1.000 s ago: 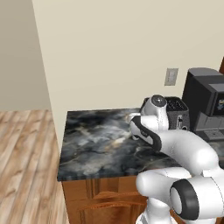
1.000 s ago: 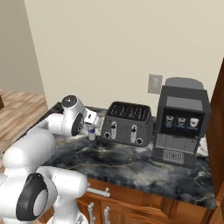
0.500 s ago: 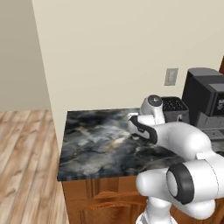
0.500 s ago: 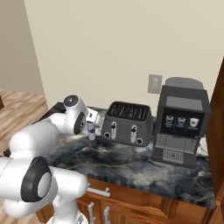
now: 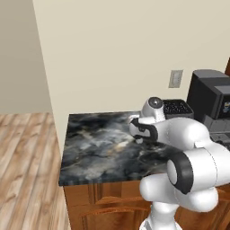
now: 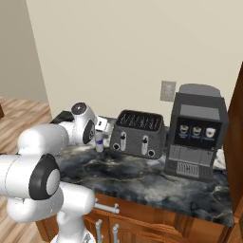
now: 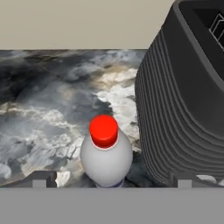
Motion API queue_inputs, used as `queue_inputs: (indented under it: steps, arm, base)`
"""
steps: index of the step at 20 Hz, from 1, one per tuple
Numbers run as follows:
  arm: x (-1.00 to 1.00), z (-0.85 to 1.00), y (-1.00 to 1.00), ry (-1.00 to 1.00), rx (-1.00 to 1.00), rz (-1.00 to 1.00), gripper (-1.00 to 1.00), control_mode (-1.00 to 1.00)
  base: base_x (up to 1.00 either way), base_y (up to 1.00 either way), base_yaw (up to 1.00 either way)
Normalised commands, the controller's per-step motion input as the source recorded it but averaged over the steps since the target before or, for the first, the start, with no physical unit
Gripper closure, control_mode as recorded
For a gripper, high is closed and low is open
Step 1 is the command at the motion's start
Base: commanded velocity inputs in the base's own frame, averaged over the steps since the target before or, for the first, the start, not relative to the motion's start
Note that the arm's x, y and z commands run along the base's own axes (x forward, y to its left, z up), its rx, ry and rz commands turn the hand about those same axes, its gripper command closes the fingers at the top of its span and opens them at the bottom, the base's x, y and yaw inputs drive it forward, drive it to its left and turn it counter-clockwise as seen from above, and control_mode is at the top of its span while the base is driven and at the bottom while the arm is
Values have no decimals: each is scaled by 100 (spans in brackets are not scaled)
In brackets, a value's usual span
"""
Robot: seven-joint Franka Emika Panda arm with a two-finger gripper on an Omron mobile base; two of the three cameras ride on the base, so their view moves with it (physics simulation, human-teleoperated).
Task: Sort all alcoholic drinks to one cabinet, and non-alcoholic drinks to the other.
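Fingers [image 7: 109,180] hang spread wide above the red-capped bottle [image 7: 106,156], upright on the bench [image 7: 48,113] just beside the toaster [image 7: 183,100]; best to drop straight, clearing that toaster.

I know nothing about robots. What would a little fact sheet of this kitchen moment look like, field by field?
Pincer: open, fingertips on either side of the bottle
Bottle: white, red cap, upright on the counter, not held
Counter: dark marbled stone
Toaster: dark, ribbed, right beside the bottle
Coffee machine: next to the toaster
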Motion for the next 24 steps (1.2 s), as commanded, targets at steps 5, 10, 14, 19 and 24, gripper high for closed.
queue_inputs:
  steps: [5, 10, 14, 19, 24]
  arm:
    - [13, -7, 0, 0, 0, 1, -100, -100]
    - [6, -8, 0, 0, 0, 0, 100, -100]
    - [12, -12, 0, 0, -1, 0, -100, -100]
    - [30, -17, 0, 0, -2, 1, 100, -100]
    - [29, -18, 0, 0, -2, 3, 100, -100]
  base:
    - [0, 0, 0]
    - [0, 0, 0]
    - [0, 0, 0]
    - [0, 0, 0]
    - [0, 0, 0]
